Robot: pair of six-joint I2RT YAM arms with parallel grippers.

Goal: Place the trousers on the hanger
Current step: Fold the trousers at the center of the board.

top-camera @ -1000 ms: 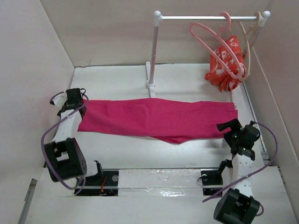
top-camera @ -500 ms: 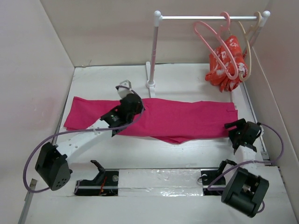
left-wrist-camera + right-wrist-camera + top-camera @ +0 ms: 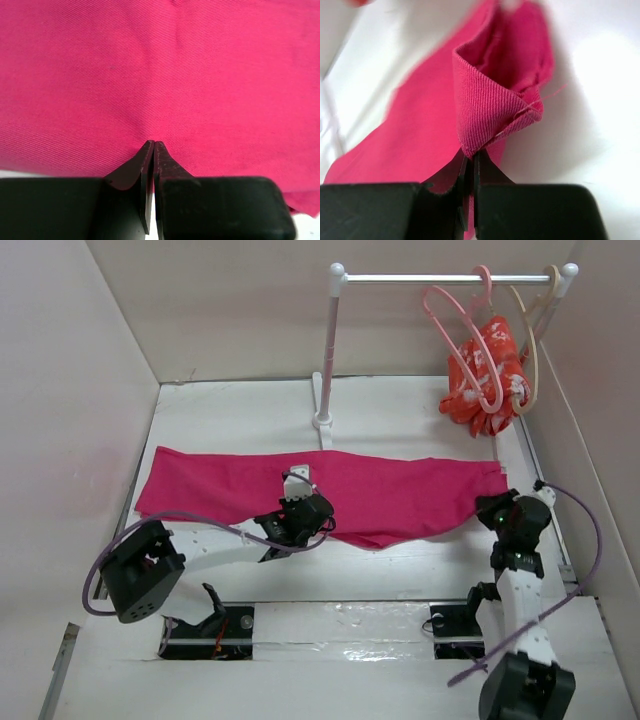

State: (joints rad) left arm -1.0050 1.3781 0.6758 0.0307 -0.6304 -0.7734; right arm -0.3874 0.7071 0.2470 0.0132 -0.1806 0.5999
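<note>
The magenta-pink trousers [image 3: 400,495] lie flat across the table, left to right. At the middle of their near edge my left gripper [image 3: 300,520] is shut; in the left wrist view its tips [image 3: 153,143] meet above the trousers [image 3: 160,65], holding nothing. My right gripper [image 3: 500,510] is shut on the right end, and the right wrist view shows a raised fold of the trousers [image 3: 490,110] pinched in the right gripper [image 3: 470,155]. The light-pink hanger [image 3: 486,280] hangs empty on the rail at the back right.
A white rail stand [image 3: 325,350] rises just behind the trousers' middle. A beige hanger [image 3: 530,330] with a red-orange patterned garment [image 3: 487,375] hangs beside the pink one. Pale walls close in on the left, back and right.
My left arm went from the trousers' left end to their near middle edge and shut. My right gripper shut on the right end, lifting a fold. The trousers' left end now lies further left.
</note>
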